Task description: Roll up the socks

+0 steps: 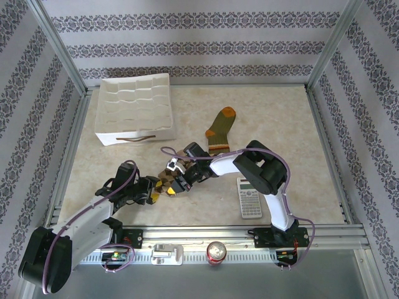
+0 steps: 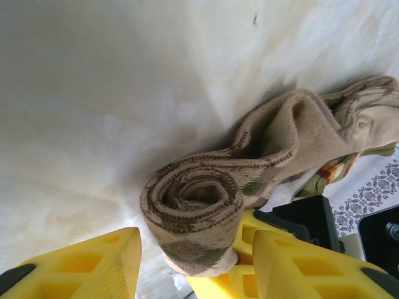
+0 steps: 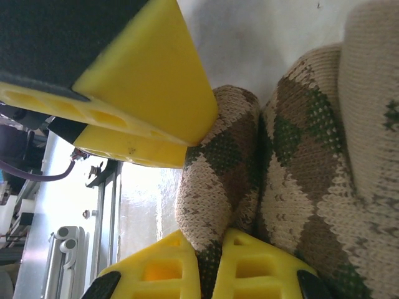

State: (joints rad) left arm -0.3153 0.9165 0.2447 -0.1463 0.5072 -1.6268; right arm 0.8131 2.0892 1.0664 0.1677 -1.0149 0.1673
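The table (image 1: 280, 118) carries both socks. The argyle sock (image 2: 193, 212) is located close to the near edge, left of the middle, between the two grippers. One end of it is wound into a tight roll, which is seen end-on in the left wrist view as a spiral. The unrolled remainder is bunched behind the roll and trails away from it across the table.

The left gripper (image 2: 196, 237) is positioned astride the roll with its jaws partly open. One finger (image 2: 93, 261) is placed just beside the roll, and a strip of bare table is seen between its lower part and the fabric. The roll is not clamped by this gripper.

The right gripper (image 3: 206, 233) is closed. A fold of the argyle sock is pinched between its two fingertips, directly next to the roll. In the right wrist view, a yellow finger of the left gripper is seen against the opposite side of the same fabric.

The olive green sock (image 1: 221, 128) is laid flat near the middle of the table, with its orange toe pointed toward the far edge. It is apart from both grippers.

A white divided tray (image 1: 134, 137) is set in the far left corner. A calculator (image 1: 251, 198) is placed near the near edge, right of the middle. A drink can (image 1: 216, 252) is stood on the rail at the near edge, between the arm bases.
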